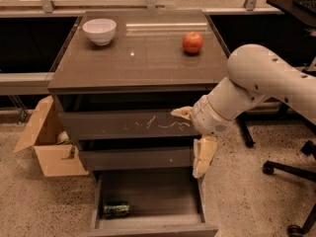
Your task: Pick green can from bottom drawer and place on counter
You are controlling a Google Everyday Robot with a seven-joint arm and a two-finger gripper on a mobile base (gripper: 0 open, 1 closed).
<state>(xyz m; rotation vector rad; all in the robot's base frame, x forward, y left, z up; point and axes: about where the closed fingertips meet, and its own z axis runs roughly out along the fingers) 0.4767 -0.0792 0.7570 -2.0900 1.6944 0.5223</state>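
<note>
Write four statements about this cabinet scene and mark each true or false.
1. The green can lies on its side in the open bottom drawer. True.
2. The gripper is shut on the can. False: it hangs open in front of the upper drawers, above the bottom drawer's right side, apart from the can.
3. The red apple sits inside the white bowl. False: they stand apart on the counter.
4. A cardboard box stands on the floor left of the cabinet. True.
</note>
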